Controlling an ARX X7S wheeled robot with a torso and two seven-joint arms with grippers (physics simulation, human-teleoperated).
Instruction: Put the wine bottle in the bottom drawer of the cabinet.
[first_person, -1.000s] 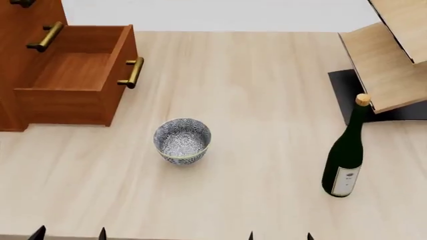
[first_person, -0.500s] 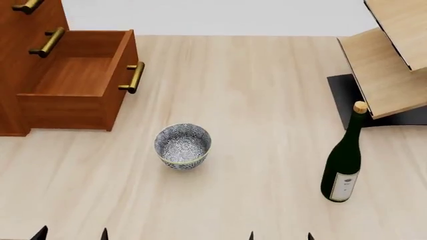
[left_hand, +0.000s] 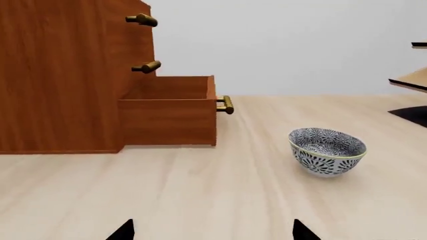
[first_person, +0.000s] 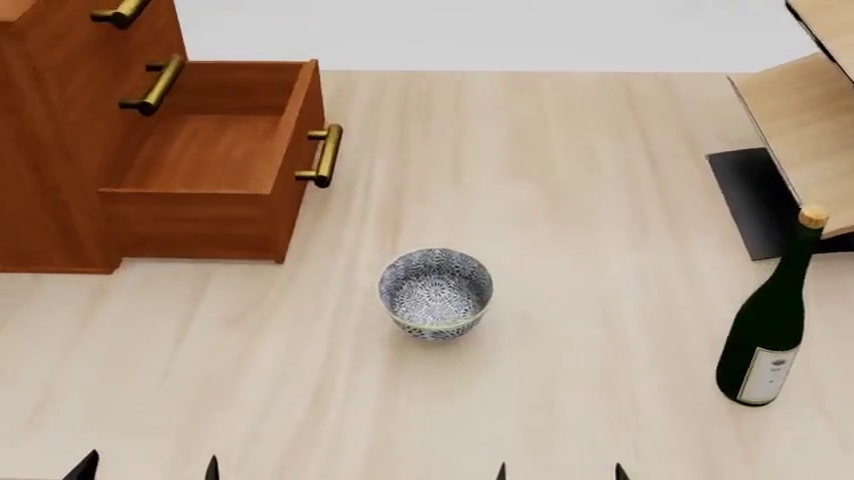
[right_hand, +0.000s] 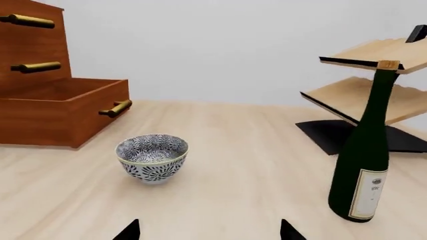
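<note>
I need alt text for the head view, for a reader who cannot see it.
A green wine bottle stands upright at the right of a pale wooden table, beside a rack. At the left, a brown cabinet has its bottom drawer open and empty. A patterned bowl sits between them.

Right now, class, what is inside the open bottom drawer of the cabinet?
The bottom drawer shows only its bare wood floor in the head view; nothing lies on the visible part. The strip behind its near side wall is hidden. The wine bottle stands upright on the table, far off.
</note>
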